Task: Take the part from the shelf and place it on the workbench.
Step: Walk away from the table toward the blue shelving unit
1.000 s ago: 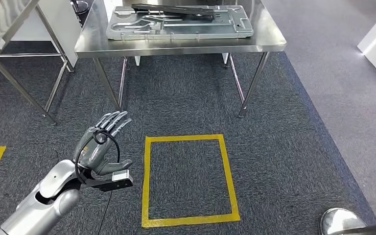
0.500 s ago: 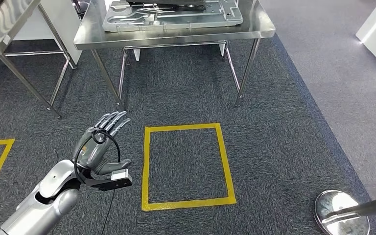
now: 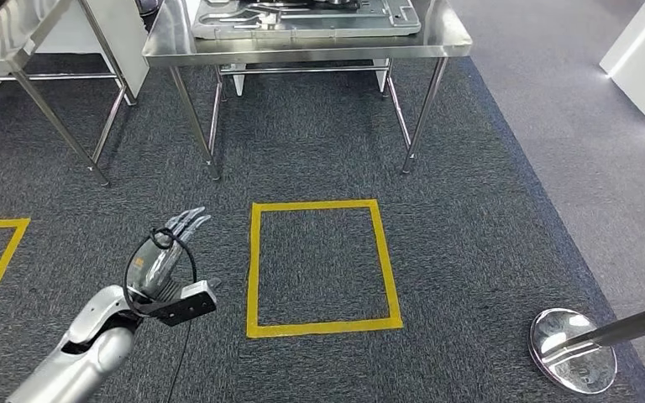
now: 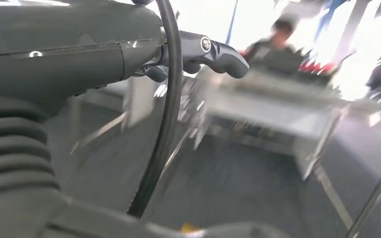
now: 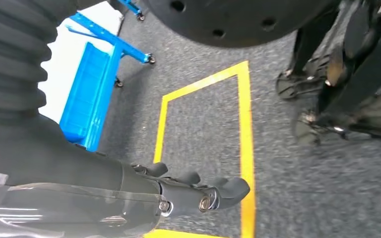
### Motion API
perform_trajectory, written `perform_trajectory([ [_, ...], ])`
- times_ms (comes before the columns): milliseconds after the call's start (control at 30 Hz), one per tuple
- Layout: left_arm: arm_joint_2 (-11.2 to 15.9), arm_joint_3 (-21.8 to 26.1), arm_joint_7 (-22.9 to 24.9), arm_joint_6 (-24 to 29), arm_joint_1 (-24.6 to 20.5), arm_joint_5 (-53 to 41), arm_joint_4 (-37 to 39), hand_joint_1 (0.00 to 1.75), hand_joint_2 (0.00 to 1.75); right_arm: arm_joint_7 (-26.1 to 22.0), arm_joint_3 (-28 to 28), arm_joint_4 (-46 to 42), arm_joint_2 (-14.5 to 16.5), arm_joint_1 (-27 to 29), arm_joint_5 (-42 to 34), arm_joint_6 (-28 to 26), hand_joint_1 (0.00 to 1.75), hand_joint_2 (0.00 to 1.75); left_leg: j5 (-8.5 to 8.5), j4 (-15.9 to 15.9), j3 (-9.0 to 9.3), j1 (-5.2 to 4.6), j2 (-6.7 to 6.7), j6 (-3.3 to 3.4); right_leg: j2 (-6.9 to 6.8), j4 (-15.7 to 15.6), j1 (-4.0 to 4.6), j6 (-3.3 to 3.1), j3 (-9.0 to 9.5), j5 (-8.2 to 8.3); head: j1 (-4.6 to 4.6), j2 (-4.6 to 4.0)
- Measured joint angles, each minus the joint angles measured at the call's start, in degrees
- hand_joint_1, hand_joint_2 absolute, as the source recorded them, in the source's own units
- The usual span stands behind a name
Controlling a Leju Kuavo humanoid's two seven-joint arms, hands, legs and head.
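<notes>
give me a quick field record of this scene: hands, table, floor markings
left hand: raised over the carpet, holds nothing, fingers extended
right hand: hanging above the floor, fingers partly curled, holds nothing
workbench: steel table ahead, beyond the yellow square
on workbench: grey metal tray, partly cut off by the frame edge
floor marking: yellow square taped on dark carpet
other: round metal stand base at lower right

We see even, bright light in the head view, glare on the table (image 3: pixel 302 40); the left wrist view is motion-blurred and overexposed behind.
</notes>
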Motion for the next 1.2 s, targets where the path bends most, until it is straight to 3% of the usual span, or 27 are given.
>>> perform_trajectory([
  [33,-0.8,1.0,-0.4,0.5,0.8,1.1,3.1,0.0,1.75,0.3,0.0,0.0,0.0,0.0,0.0,-0.2,0.0,1.75,0.36,0.1,-0.47,0.02,0.0,-0.12,0.0,0.2,-0.08,0.13,0.78,0.03,0.0,0.0],
  [67,-1.8,2.3,-1.0,1.1,1.5,2.3,6.9,0.0,1.75,0.7,0.0,0.0,0.0,0.1,-0.1,-0.3,0.0,1.75,0.63,0.2,-0.83,0.05,0.02,-0.27,0.0,-1.7,-0.17,0.18,2.69,0.97,0.0,0.0],
  [133,-3.9,5.1,-2.2,1.5,2.7,5.3,15.5,0.0,1.75,1.4,-0.1,0.0,-0.2,0.5,0.4,-0.3,0.0,1.75,0.86,0.7,-1.55,0.01,0.11,-0.66,0.05,-9.5,-0.28,0.06,8.2,3.24,0.0,0.0],
  [200,-5.7,8.0,-2.7,0.7,3.7,8.6,22.3,0.0,1.75,1.6,-0.9,0.0,-0.3,1.3,1.9,0.0,0.0,1.75,0.78,1.6,-2.29,-0.21,0.14,-1.1,0.21,-14.8,-0.21,-0.57,11.33,3.96,-0.02,0.0],
  [333,-8.2,12.3,-1.7,-1.7,6.2,13.0,30.7,0.0,1.75,1.3,-3.7,-0.4,-0.2,2.8,6.9,0.5,0.0,1.75,0.75,1.9,-2.77,-0.16,-0.04,-0.53,0.18,-15.5,0.17,-1.47,11.63,3.94,-0.02,0.0],
  [467,-9.9,15.2,-0.1,-4.1,8.8,16.8,36.0,0.0,1.75,0.4,-7.3,-1.5,-0.2,4.0,12.1,0.7,0.0,1.75,1.22,1.6,-2.75,0.02,-0.07,-1.3,0.12,-15.4,0.44,-1.97,11.46,4.04,-0.02,0.0],
  [600,-11.1,17.8,1.6,-6.4,11.3,20.6,39.3,0.0,1.75,-0.6,-11.3,-2.9,-0.2,4.9,17.4,0.9,0.0,1.75,1.34,1.5,-2.76,0.18,-0.11,-1.88,0.08,-15.4,0.57,-2.11,11.41,4.1,-0.02,0.0],
  [867,-13.0,22.6,4.9,-11.1,16.2,28.0,43.3,0.0,1.75,-2.5,-19.4,-6.2,-0.2,7.1,27.9,1.6,0.0,1.75,1.3,1.5,-2.8,0.15,-0.15,-2.07,0.05,-15.4,0.55,-2.11,11.46,4.1,-0.02,0.0],
  [900,-13.3,23.2,5.3,-11.7,16.8,29.0,43.7,0.0,1.75,-2.8,-20.4,-6.6,-0.2,7.4,29.2,1.6,0.0,1.31,1.3,1.5,-2.8,0.11,-0.15,-2.07,0.05,-15.4,0.54,-2.1,11.46,4.11,-0.02,0.0],
  [1000,-13.9,24.8,6.6,-13.4,18.6,31.8,44.8,0.0,0.44,-3.5,-23.7,-8.0,-0.2,8.3,33.1,1.7,0.0,0.0,1.28,1.5,-2.84,-0.02,-0.17,-2.06,0.04,-15.4,0.5,-2.07,11.46,4.12,-0.02,0.0],
  [1033,-14.1,25.3,7.0,-14.0,19.2,32.7,45.2,0.0,0.0,-3.7,-24.7,-8.4,-0.2,8.5,34.4,1.8,0.0,0.0,1.28,1.6,-2.87,-0.05,-0.17,-2.04,0.04,-15.5,0.48,-2.06,11.46,4.12,-0.02,0.0],
  [1200,-15.0,27.8,9.1,-16.9,21.9,37.3,46.8,0.0,0.0,-4.9,-29.5,-10.4,-0.2,9.8,40.8,2.3,0.0,0.0,1.24,1.6,-2.92,-0.1,-0.17,-2.0,0.03,-15.5,0.26,-2.03,11.45,4.1,-0.02,0.0],
])
